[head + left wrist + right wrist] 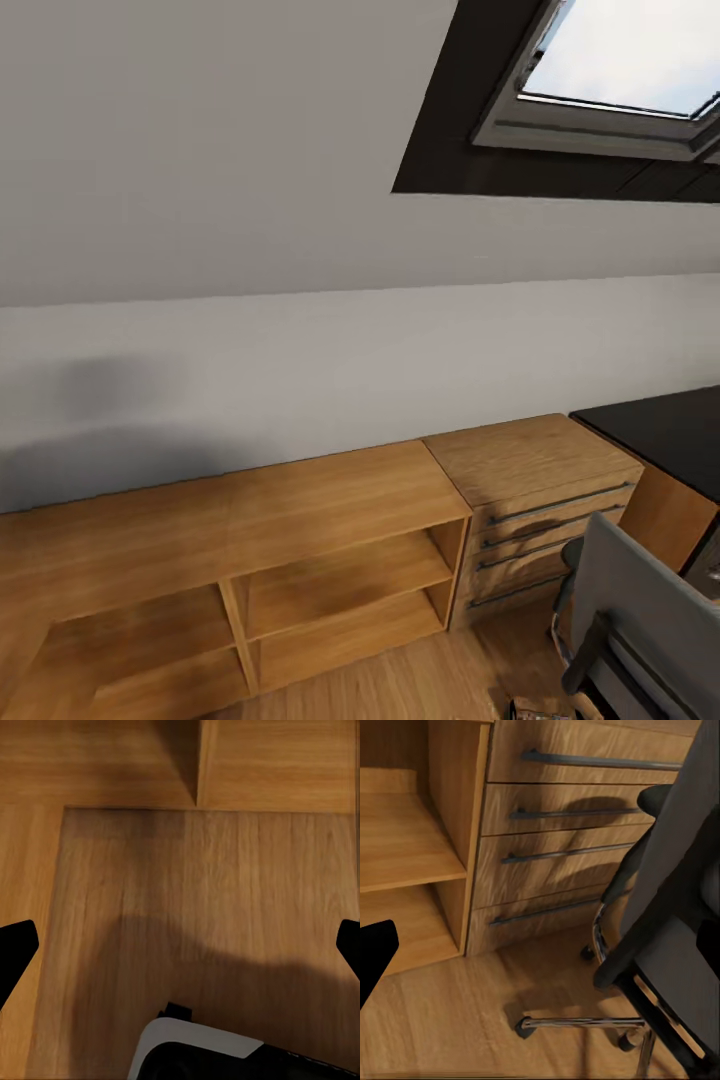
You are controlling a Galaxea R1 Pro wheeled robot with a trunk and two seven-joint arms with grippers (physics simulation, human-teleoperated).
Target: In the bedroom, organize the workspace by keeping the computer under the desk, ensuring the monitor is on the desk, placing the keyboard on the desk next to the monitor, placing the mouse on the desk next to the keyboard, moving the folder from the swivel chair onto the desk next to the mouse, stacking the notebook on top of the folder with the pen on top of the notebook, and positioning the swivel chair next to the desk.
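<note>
Chair (640,610) at 4 o'clock beside a wooden dresser (535,500); black surface (670,430) at 3 o'clock. Both jaws stand wide, holding nothing.

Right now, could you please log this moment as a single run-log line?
phase: in transit | ahead: wooden shelf unit, wooden dresser | swivel chair: lower right | desk: far right | left gripper: open, empty | right gripper: open, empty

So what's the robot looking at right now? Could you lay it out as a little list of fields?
room: sloped ceiling with a skylight
along wall: low wooden shelf unit, wooden drawer chest beside it
swivel chair: grey, near the drawer chest, at lower right of the head view
desk: black corner at far right
floor: light wood
left gripper: open, holding nothing
right gripper: open, holding nothing
</note>
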